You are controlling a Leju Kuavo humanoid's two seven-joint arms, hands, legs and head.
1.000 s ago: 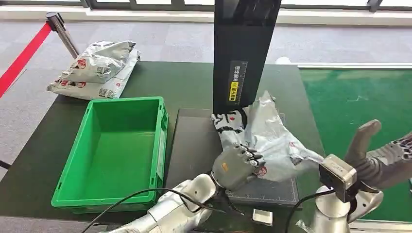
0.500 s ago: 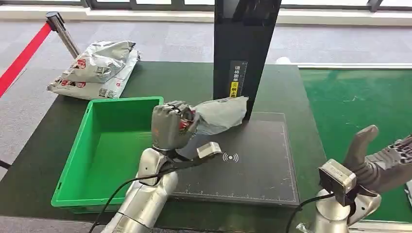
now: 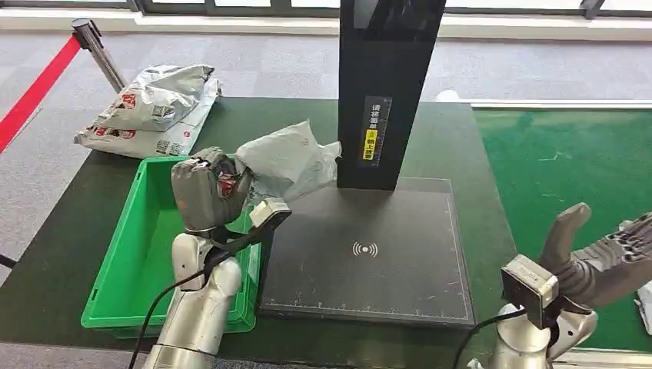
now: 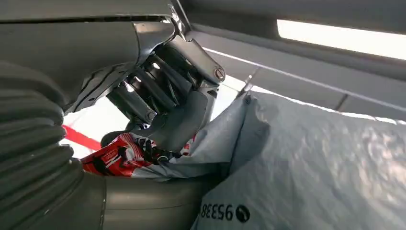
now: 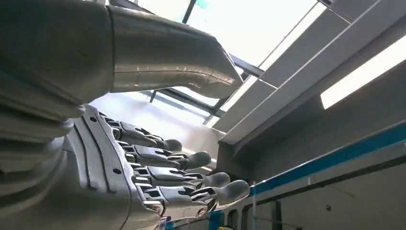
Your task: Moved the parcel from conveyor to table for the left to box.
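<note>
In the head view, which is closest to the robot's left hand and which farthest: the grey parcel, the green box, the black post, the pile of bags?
From the left hand:
1. Grey parcel, held in that hand, above the box's right edge.
2. Green box, just below the hand.
3. Black post, to its right past the parcel, and pile of bags, at the table's far left corner: too close to call.

The parcel [image 4: 311, 163] bears "95338"; the black pad [image 3: 365, 249] shows a contactless sign.

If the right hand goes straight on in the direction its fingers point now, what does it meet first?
Probably nothing nearby. The right hand is open and tilted upward beside the green conveyor, and its fingers point at the ceiling in the wrist view. The way looks free, though depth is unclear.
</note>
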